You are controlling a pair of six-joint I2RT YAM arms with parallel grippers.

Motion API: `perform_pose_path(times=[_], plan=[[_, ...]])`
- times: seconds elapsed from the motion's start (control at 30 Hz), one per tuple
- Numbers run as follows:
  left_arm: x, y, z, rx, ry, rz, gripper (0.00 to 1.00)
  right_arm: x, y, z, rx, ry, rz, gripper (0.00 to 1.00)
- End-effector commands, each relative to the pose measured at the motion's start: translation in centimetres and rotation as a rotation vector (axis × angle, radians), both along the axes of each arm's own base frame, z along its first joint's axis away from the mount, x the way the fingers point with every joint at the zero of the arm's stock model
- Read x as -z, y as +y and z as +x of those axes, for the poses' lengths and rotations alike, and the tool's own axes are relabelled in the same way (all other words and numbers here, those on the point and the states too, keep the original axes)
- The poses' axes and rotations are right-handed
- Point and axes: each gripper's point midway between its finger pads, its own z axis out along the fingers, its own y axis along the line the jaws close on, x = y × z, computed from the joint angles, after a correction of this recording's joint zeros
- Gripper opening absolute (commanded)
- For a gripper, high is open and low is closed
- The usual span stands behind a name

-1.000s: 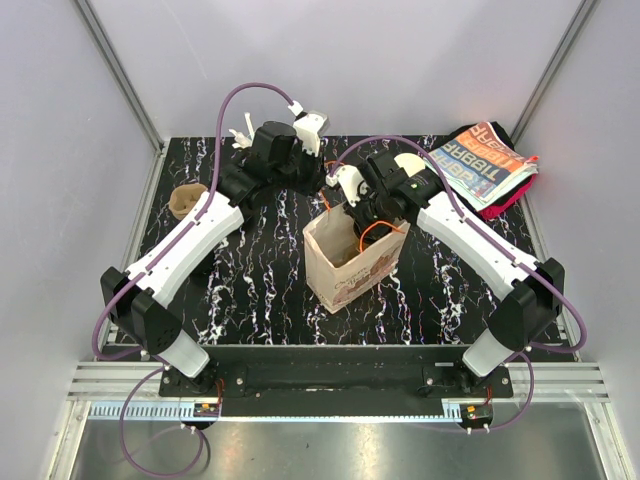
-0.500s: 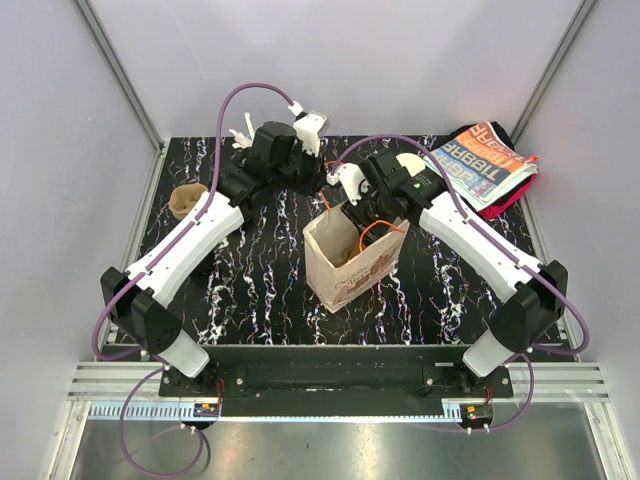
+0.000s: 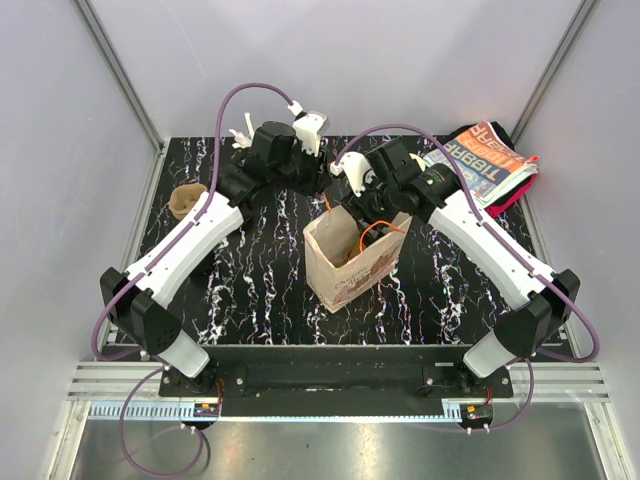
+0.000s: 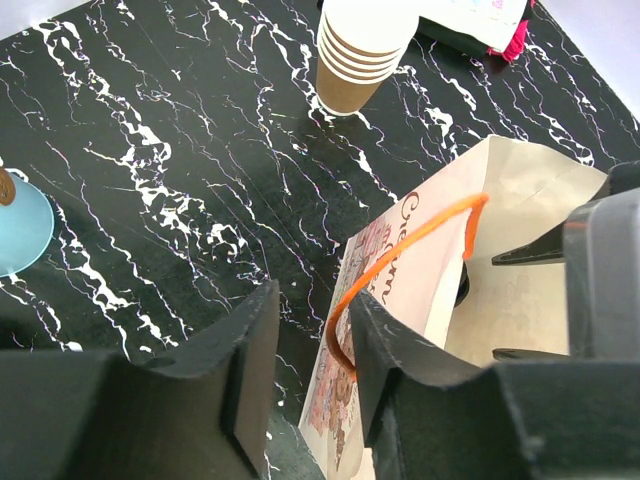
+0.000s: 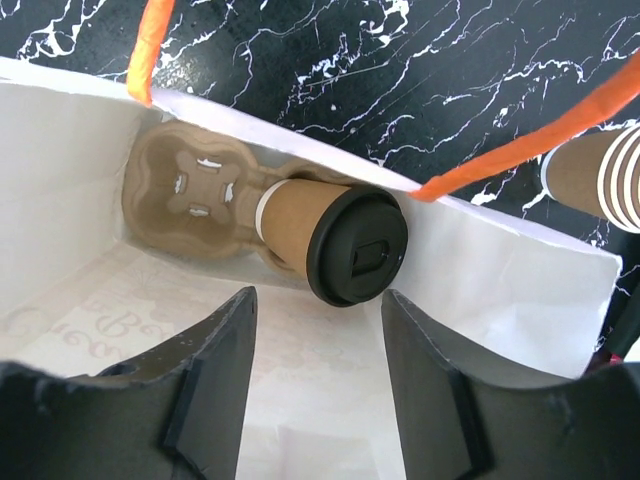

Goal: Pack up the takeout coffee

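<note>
The takeout coffee is a brown paper cup with a black lid. It sits in a cardboard carrier at the bottom of the open paper bag. My right gripper is open and empty, above the bag's mouth, looking down at the cup without touching it. My left gripper is open at the bag's far edge. The bag's orange handle loops past the inner face of its right finger. In the top view the grippers are hard to make out behind the wrists.
A stack of nested brown cups stands behind the bag. A light-blue cup is at the far left of the left wrist view. A lone brown cardboard cup carrier lies at the table's left edge. Folded printed bags lie at the back right.
My right gripper has risen out of the bag's mouth. The left arm and the bag have stayed put.
</note>
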Motion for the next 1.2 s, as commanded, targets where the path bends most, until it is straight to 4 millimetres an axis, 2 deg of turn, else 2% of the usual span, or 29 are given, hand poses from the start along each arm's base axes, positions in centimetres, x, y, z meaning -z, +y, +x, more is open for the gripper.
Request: perform_pose_path(times=[0.0, 0.13, 0.43, 0.7, 0.87, 1.03, 1.17], plan=[[-3.5, 0.0, -0.4, 0.017, -0.082, -0.069, 0.40, -3.1, -0.3, -0.6, -0.009, -0.063, 0.028, 0.59], [-3.7, 0.1, -0.5, 0.016, -0.083, -0.072, 0.47, -3.7, -0.4, -0.9, -0.012, -0.064, 0.033, 0.63], [-4.3, 0.2, -0.7, 0.021, -0.096, -0.081, 0.54, -5.1, -0.7, -1.5, -0.023, -0.083, 0.051, 0.77], [-5.3, 0.3, -1.0, 0.026, -0.116, -0.089, 0.65, -7.6, -1.0, -2.1, -0.035, -0.123, 0.088, 0.84], [-6.1, 0.7, -1.2, 0.022, -0.140, -0.089, 0.71, -11.2, -1.6, -2.3, -0.031, -0.221, 0.128, 0.92], [-7.1, 1.5, -1.3, 0.004, -0.167, -0.089, 0.80, -14.9, -3.1, -2.1, 0.021, -0.350, 0.160, 1.00], [-8.4, 2.7, -1.3, -0.024, -0.194, -0.098, 0.90, -17.0, -4.7, -1.5, 0.088, -0.444, 0.154, 1.00]])
